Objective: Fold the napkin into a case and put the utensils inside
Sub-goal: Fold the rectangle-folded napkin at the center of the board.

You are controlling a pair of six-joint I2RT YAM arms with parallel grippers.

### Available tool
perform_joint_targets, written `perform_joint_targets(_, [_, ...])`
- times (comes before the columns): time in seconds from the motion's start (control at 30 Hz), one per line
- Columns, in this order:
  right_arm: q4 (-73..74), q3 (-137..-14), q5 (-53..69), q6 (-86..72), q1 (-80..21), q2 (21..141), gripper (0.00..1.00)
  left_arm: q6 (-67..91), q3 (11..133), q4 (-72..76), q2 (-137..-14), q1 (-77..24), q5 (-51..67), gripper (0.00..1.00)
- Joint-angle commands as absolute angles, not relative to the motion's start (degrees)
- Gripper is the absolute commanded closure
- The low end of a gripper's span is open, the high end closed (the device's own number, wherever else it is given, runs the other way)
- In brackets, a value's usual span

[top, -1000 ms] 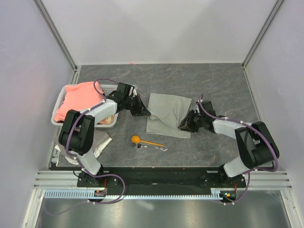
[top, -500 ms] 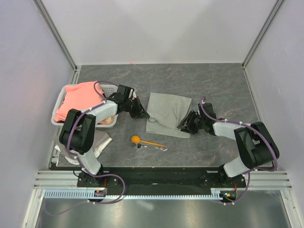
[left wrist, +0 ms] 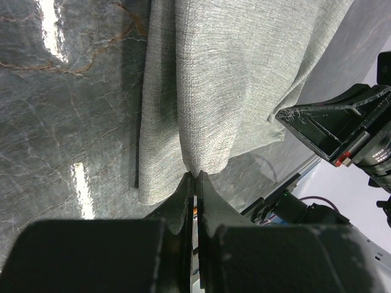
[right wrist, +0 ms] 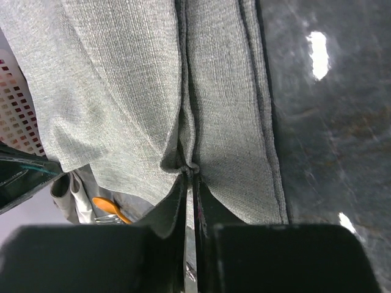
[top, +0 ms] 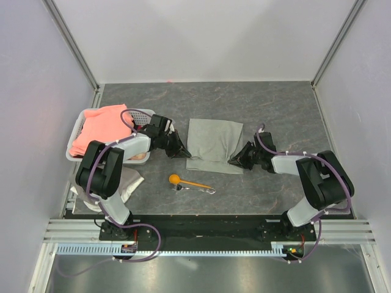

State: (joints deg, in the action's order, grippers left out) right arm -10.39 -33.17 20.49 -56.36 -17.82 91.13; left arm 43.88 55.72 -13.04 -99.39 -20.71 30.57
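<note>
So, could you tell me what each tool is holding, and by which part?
Both hold the napkin: the left tool pinches a pucker at its left edge, the right tool one at its right edge.

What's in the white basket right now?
A salmon-pink cloth fills the basket; other things peek out beside it, and the left arm hides the near corner.

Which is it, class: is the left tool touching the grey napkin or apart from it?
Touching. The left wrist view shows the left tool shut on a bunched fold at the edge of the napkin.
</note>
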Motion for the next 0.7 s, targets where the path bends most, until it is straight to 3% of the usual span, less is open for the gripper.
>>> perform_joint_targets(0.0, [-13.53,-35.95,18.54,-54.76,-18.37,93.08,0.97,43.86,55.28,-10.63,-96.33,-20.57,31.73,0.98])
perform_joint_targets(0.3, [-3.88,-42.53,17.48,-49.66,-17.32,85.52,1.00,45.96,60.01,-9.32,-95.45,-20.48,35.76,0.98])
perform_joint_targets(0.4, [7.35,-47.80,16.71,-46.07,-15.65,83.59,1.00,48.34,62.14,-9.32,-95.01,-20.74,37.96,0.98])
perform_joint_targets(0.67, [23.90,-48.44,14.33,-33.58,-13.27,78.32,1.00,48.78,55.04,-9.23,-92.64,-22.06,41.40,0.98])
